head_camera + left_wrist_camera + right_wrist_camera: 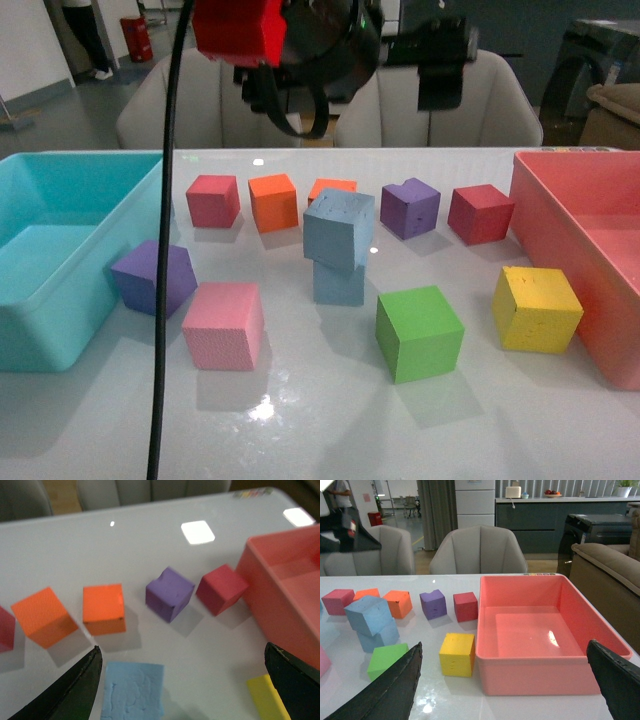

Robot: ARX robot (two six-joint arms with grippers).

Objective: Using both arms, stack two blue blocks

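**Mid-bench: one blue block sits on the other, both hands spread and empty**

Near the middle of the bench [300, 420], the upper blue block [339, 228] rests on the lower blue block [339, 283], turned askew so its corners overhang the one beneath. Both blocks stand apart from every other cube.

Behind the stack, toward the far edge, a row runs from left to right: a red cube [213, 200], an orange cube [273, 202], a second orange cube [332, 187] partly hidden by the stack, a purple cube [410, 208] and a dark red cube [481, 213]. Toward the near edge lie a pink cube [224, 324], a green cube [419, 332] and a yellow cube [536, 308]. Another purple cube [154, 277] leans against the turquoise bin [40, 330] at the left edge; a pink bin [590, 215] sits at the right edge.

The left hand [182, 680] is wide open above the bench, holding nothing, with the upper blue block showing between its fingers [75, 690]. The right hand [505, 680] is likewise wide open and empty, raised near the right side with the pink bin and the stack both in its view.
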